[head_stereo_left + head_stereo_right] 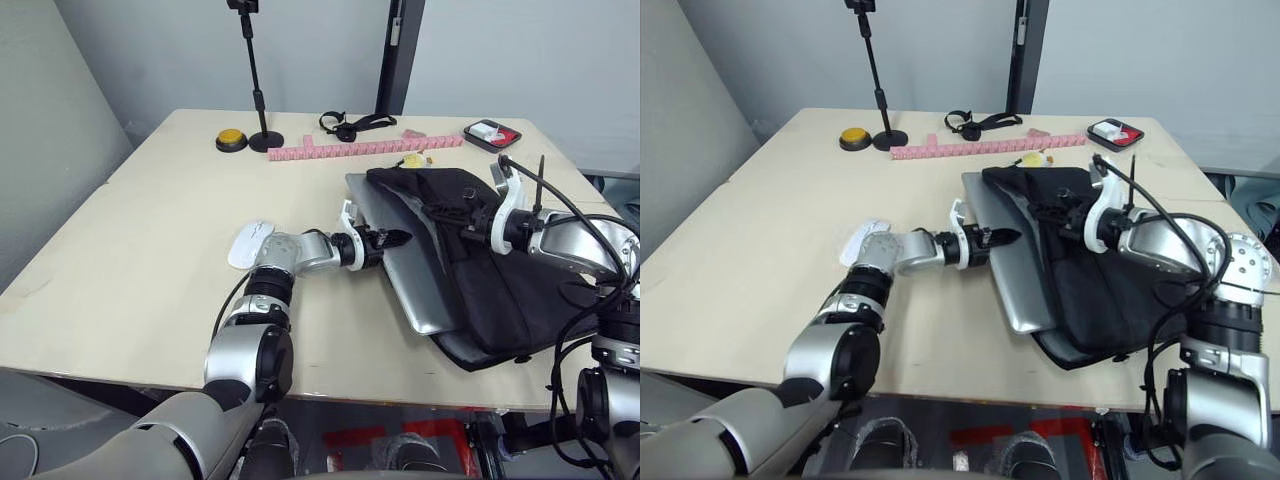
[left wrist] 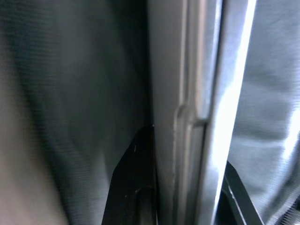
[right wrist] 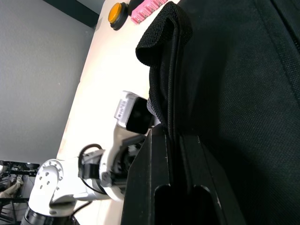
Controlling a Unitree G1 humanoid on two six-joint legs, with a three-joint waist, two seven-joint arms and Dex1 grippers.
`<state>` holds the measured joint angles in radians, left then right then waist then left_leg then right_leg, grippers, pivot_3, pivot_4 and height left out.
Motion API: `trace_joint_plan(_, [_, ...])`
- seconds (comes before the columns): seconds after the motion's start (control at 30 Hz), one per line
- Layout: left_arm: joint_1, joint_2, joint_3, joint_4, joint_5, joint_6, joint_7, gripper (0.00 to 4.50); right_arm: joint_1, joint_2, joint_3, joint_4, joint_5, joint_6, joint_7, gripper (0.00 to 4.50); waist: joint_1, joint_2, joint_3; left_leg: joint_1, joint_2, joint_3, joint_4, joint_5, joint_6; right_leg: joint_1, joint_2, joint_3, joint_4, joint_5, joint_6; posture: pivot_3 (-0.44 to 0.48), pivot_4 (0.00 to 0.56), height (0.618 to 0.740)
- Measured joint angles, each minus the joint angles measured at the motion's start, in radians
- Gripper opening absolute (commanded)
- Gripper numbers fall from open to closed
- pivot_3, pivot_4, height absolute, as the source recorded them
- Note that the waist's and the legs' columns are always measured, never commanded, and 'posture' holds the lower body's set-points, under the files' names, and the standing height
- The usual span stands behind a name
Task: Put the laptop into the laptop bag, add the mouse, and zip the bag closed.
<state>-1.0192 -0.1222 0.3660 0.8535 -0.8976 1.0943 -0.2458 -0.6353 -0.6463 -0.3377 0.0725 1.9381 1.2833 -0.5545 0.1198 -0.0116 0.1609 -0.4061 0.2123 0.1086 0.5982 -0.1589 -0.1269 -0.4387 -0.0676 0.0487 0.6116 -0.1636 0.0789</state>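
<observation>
**Left eye view: laptop half inside the bag, both grippers clamped**

Left eye view puts the laptop [image 1: 400, 262] right of the frame's centre, its far side tucked under the open flap of the laptop bag [image 1: 500, 290], its near edge still sticking out over the table [image 1: 130, 260]. The left gripper [image 1: 392, 240] is closed on that exposed edge; the left wrist view shows a black finger [image 2: 133, 187] on either side of the metal rim. The right gripper [image 1: 468, 226] pinches the bag's upper fabric, and the right wrist view shows its fingers [image 3: 154, 187] tight on the black edge. The mouse [image 1: 250, 243] lies left of centre, beside the left forearm. A pink strip [image 1: 365, 148] runs across the upper middle.
</observation>
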Motion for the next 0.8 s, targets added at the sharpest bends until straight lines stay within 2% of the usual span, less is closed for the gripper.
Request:
trace_joint_plan(0.27, [-0.072, -0.015, 0.006, 0.137, 0.047, -0.099, -0.041, 0.31, -0.001, -0.023, 0.039, 0.001, 0.0, -0.025, 0.027, 0.04, -0.001, 0.0, 0.0, 0.0, 0.0, 0.0, 0.0, 0.0, 0.0, 0.0, 0.0, 0.0, 0.0, 0.0, 0.001, 0.0, 0.15, 0.739])
trace_joint_plan(0.53, [-0.086, -0.02, 0.004, 0.186, 0.075, -0.131, -0.084, 0.31, -0.001, -0.027, 0.043, 0.001, 0.0, -0.033, 0.029, 0.04, 0.002, 0.0, 0.0, 0.0, 0.0, 0.0, 0.0, 0.0, 0.0, 0.0, 0.0, 0.0, 0.0, 0.0, 0.001, 0.0, 0.15, 0.739])
trace_joint_plan(0.8, [-0.094, -0.024, -0.088, 0.185, 0.121, -0.106, -0.194, 0.31, -0.004, -0.026, 0.063, 0.001, 0.0, -0.041, 0.029, 0.04, 0.003, 0.0, 0.0, 0.0, 0.0, 0.0, -0.001, 0.0, 0.0, 0.0, 0.0, 0.0, -0.001, 0.0, 0.0, 0.0, 0.15, 0.739])
